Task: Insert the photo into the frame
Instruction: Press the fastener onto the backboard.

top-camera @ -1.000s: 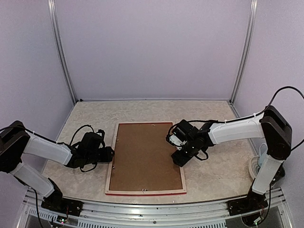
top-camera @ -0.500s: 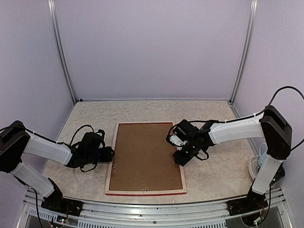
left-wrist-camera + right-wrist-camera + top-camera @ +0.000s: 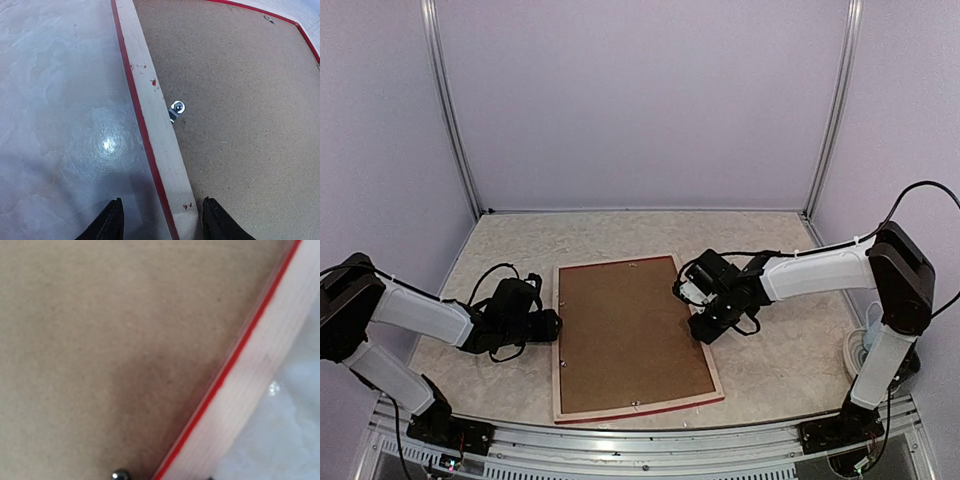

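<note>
While you look from the top camera, the frame [image 3: 640, 407] lies back side up on the table [image 3: 520, 240], turned a little against the table's edges. The brown backing board [image 3: 630, 335] fills its opening. You cannot see the photo in any view. The left gripper [image 3: 552, 325] is at the middle of the frame's left rail, and the right gripper [image 3: 698, 318] is at the right rail. Both wrists hide their own fingertips from above, so you cannot tell whether they touch the frame.

When you go to the left wrist camera, only the tips of the two fingers [image 3: 112, 222] show, cut off by the bottom edge. They stand apart, one over the table and the other over the border of the backing board. The pale wood rail of the frame, with its thin red line, runs between them. This gripper is released and grasps nothing. A small metal clip [image 3: 176, 109] sits at the rail's inner side, further ahead.

The right wrist camera is very close and blurred. You see backing board, the pale rail crossing diagonally and a corner of table at the lower right. A small metal stud [image 3: 120, 474] is half cut off at the bottom. The fingers do not show clearly, so you cannot tell whether this gripper is clenched or released.
</note>
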Controlling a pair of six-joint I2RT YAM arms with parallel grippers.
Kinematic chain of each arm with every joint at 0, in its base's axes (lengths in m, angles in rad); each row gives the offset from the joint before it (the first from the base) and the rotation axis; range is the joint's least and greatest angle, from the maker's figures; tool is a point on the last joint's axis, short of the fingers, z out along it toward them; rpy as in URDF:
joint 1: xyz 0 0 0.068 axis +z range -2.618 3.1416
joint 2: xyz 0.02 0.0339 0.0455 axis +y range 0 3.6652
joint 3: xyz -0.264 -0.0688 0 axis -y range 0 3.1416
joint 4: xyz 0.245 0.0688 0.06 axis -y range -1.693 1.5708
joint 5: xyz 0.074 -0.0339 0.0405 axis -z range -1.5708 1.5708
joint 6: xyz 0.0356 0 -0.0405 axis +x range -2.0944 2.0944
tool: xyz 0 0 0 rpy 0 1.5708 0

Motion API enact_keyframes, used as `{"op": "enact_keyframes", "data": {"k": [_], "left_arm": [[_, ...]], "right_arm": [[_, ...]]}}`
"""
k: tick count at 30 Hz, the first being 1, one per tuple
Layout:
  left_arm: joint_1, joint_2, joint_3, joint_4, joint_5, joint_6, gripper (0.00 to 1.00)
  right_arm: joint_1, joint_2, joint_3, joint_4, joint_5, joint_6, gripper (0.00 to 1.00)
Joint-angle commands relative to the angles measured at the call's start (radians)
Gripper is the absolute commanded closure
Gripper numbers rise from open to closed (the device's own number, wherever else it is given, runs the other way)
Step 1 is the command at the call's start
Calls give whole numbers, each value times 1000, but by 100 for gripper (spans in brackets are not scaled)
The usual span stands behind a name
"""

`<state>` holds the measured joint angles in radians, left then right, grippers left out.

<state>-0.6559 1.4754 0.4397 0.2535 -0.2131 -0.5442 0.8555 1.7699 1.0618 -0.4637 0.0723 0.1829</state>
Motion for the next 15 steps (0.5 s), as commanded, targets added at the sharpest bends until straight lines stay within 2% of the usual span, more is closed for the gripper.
{"op": "enact_keyframes", "data": {"k": [1, 8, 13, 15], "left_arm": [[4, 10, 13, -11, 3, 18, 46], [4, 10, 14, -12, -3, 18, 46], [5, -10, 4, -9, -22, 14, 41], [5, -26, -2, -6, -29, 13, 39]], "right_arm": [[-1, 23, 3, -41, 9, -21, 77], [-1, 8, 12, -49, -9, -22, 73], [-2, -46, 11, -44, -16, -20, 59], [-6, -71, 9, -37, -17, -16, 50]]}}
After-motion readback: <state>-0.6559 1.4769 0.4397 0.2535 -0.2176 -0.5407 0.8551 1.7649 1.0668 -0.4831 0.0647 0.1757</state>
